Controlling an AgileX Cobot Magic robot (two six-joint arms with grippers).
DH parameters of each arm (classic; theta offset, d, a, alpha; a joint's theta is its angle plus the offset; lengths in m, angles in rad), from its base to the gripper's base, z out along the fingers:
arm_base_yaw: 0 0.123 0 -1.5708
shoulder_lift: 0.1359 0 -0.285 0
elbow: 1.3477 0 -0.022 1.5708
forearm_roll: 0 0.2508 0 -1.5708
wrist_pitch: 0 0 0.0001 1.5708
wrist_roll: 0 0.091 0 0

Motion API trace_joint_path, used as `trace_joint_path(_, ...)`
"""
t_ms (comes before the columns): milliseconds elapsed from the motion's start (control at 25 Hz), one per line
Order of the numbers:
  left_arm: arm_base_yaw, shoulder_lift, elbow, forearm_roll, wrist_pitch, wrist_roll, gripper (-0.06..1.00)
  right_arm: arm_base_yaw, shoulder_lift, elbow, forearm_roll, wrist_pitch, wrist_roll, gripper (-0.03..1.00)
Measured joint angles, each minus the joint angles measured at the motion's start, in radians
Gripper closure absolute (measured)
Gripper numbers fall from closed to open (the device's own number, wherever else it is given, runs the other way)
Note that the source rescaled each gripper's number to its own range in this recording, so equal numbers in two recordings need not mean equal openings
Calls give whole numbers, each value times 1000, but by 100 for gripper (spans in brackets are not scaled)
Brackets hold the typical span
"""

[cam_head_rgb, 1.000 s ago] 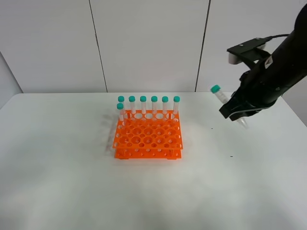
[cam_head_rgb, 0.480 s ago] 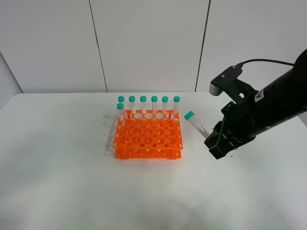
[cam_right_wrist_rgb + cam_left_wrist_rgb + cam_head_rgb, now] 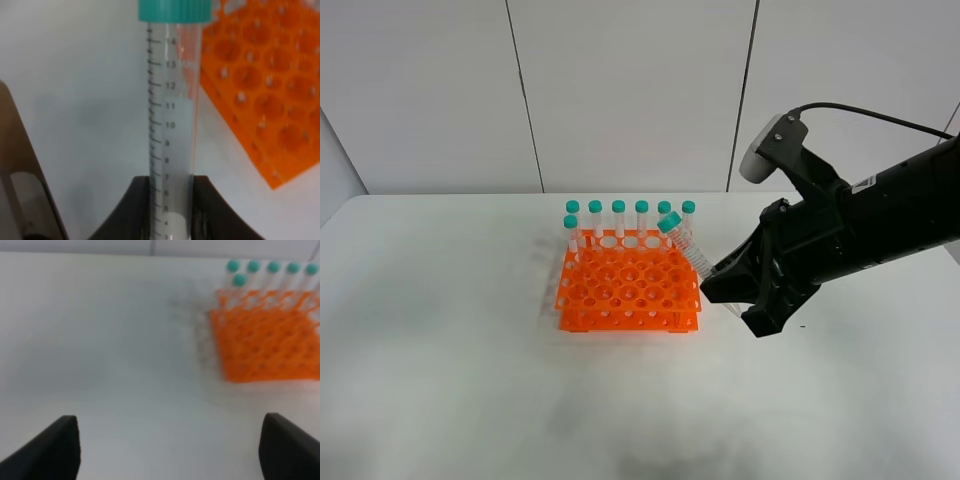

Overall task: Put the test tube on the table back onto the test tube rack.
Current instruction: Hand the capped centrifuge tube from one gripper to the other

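On the overhead camera I have the right end effector (image 3: 724, 284) at the 3 o'clock side of the test tube rack (image 3: 628, 287), clamped on the lower part of the test tube (image 3: 688, 252). The tube is off the table (image 3: 440, 350) and tilted, its teal cap leaning toward 11 o'clock, in front of the rack's 1 o'clock corner. Seven capped tubes (image 3: 619, 218) stand in the rack, six along the 12 o'clock row and one just in front at the 9 o'clock end.

My left wrist feed is blurred. The left end effector (image 3: 170, 419) has its fingers (image 3: 60, 442) spread wide over bare table (image 3: 100, 340), the rack (image 3: 265, 340) well apart from them.

On the right wrist feed, the dark fingers (image 3: 139, 205) of the right end effector (image 3: 172, 200) pinch the tube (image 3: 172, 115), with the rack (image 3: 270, 90) just beside it.
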Motion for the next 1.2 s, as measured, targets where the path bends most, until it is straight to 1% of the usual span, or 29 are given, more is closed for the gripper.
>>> trace_joint_path(80, 0, 125, -46, -43, -31, 8, -4, 0, 0, 0, 24, -17, -25, 94)
trace_joint_path(200, 0, 305, -90, -130, -95, 75, -4, 5, 0, 0, 50, -37, -34, 94)
trace_joint_path(280, 0, 423, -106, -229, -142, 143, -4, 7, 0, 0, 66, -43, -34, 94)
trace_joint_path(360, 0, 535, -116, -353, -192, 240, -4, 7, 0, 0, 68, -44, -34, 94)
trace_joint_path(400, -1, 593, -118, -434, -212, 292, -4, 7, 0, 0, 69, -46, -34, 94)
trace_joint_path(480, -9, 705, -119, -598, -242, 445, -3, 7, 0, 0, 73, -49, -34, 94)
trace_joint_path(560, -30, 797, -119, -785, -251, 603, -1, 7, 0, 0, 75, -51, -36, 94)
trace_joint_path(600, -48, 843, -119, -881, -254, 684, -1, 7, 1, 0, 76, -52, -35, 94)
trace_joint_path(640, -71, 886, -119, -955, -259, 757, -1, 8, 4, 0, 76, -55, -35, 94)
trace_joint_path(680, -96, 924, -119, -1052, -266, 819, -1, 8, 13, 0, 80, -62, -35, 94)
trace_joint_path(800, -186, 1011, -119, -1223, -307, 938, -1, 10, 47, 0, 93, -67, -37, 94)
trace_joint_path(840, -186, 1011, -119, -1223, -307, 938, -1, 10, 62, 0, 98, -67, -38, 94)
trace_joint_path(920, -251, 1067, -119, -1315, -352, 996, -1, 11, 78, 0, 109, -67, -55, 94)
trace_joint_path(960, -317, 1113, -119, -1384, -390, 1050, -1, 11, 81, 0, 114, -67, -61, 94)
trace_joint_path(1040, -364, 1157, -123, -1451, -406, 1088, -1, 11, 82, 0, 124, -67, -72, 94)
trace_joint_path(1120, -399, 1188, -136, -1501, -411, 1107, -1, 11, 82, 0, 127, -66, -79, 94)
trace_joint_path(1200, -427, 1212, -153, -1531, -414, 1125, -1, 11, 83, 0, 131, -62, -81, 94)
